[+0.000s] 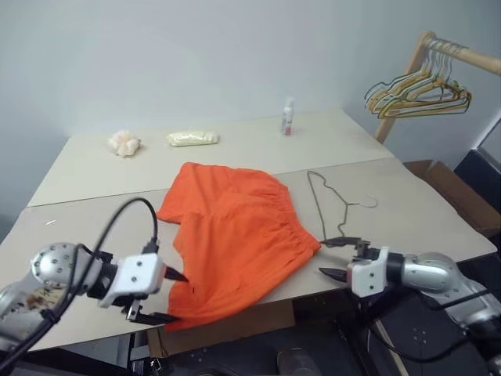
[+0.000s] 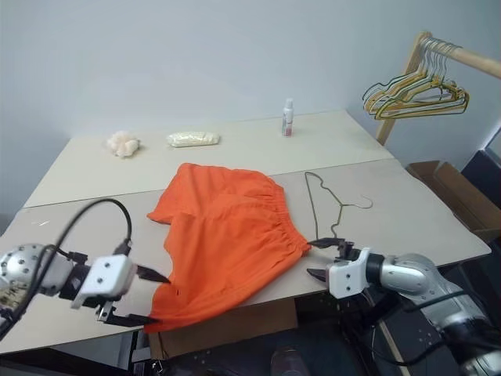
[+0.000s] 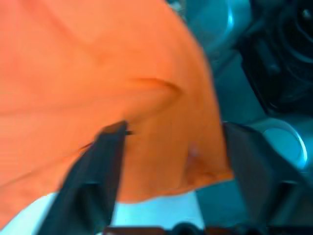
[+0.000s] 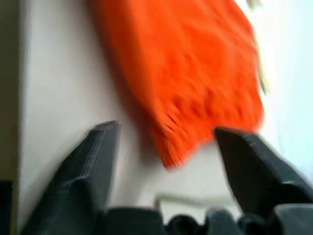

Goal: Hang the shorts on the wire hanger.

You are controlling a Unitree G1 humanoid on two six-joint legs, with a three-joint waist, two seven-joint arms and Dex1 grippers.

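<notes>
The orange shorts lie flat on the table with one leg hem overhanging its near edge, the bare wire hanger just beside the waistband, while left gripper and right gripper flank them, jaws spread, holding nothing, seemingly positioned for a fresh grasp.

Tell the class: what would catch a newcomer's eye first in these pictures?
The bright orange shorts lie spread on the table, one corner drooping over its near edge. Right of them lies a thin wire hanger, and an open hand sits at each side, left and right.
</notes>
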